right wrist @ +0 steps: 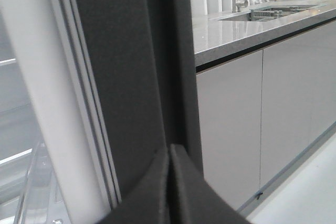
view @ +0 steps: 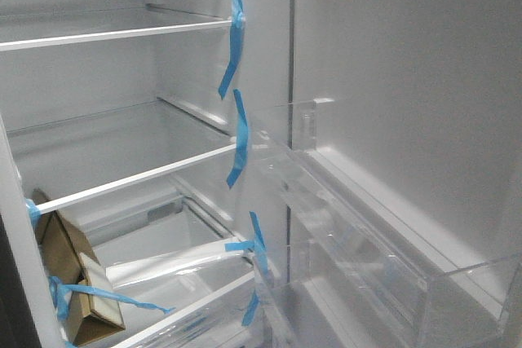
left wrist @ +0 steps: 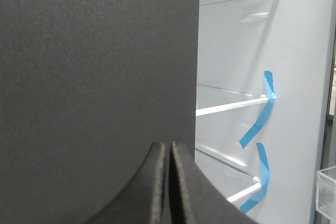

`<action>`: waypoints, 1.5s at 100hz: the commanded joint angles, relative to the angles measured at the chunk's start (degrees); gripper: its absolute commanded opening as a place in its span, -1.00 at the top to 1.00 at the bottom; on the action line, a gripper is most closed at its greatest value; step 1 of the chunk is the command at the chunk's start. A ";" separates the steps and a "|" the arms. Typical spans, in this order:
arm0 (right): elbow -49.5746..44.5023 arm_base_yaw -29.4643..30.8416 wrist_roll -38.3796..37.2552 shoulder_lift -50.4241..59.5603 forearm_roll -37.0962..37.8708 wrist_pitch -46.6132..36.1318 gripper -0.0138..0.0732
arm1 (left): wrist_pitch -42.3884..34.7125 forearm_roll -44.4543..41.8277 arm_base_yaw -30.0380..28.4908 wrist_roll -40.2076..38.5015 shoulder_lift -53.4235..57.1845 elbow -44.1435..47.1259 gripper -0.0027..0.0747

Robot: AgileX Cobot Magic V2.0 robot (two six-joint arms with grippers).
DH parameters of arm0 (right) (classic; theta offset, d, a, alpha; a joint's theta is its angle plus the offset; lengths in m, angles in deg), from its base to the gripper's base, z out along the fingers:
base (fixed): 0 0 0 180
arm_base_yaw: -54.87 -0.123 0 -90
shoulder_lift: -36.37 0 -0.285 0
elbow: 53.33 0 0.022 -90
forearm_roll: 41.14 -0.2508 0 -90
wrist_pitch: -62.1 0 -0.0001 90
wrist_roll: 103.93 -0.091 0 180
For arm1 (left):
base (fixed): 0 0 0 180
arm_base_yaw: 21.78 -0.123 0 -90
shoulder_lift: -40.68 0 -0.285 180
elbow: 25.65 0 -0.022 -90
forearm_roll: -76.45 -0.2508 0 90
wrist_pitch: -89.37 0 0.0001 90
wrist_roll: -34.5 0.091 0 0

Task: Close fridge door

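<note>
Clear door bin (view: 383,226) nearest, lower right of front view. Fridge door (view: 424,95) open, white lining filling right side. Right gripper (right wrist: 169,182) fingers pressed together in front of door's dark edge, left gripper (left wrist: 170,182) likewise closed. Step: not yet pushing shut. Next: steady push inward.

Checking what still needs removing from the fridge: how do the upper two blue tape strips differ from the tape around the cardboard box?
The upper tape strips hang loose and curled at the glass shelves' right ends; the box tape is stretched around the cardboard box low on the left. The strips run mostly vertical; the box tape runs crosswise. Both are the same bright blue.
</note>
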 commanded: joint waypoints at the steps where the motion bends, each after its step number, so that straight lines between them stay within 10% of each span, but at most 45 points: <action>1: -1.04 0.21 0.27 1.28 0.74 -4.37 0.85 | -4.14 0.23 0.37 -0.11 0.56 2.01 0.98; 69: -0.14 0.31 0.27 0.57 0.37 -4.33 0.85 | -4.14 0.23 0.37 -0.11 0.56 2.01 0.98; 150: 43.72 0.44 0.24 -23.70 -4.39 11.48 0.85 | -4.14 0.23 0.37 -0.11 0.56 2.01 0.98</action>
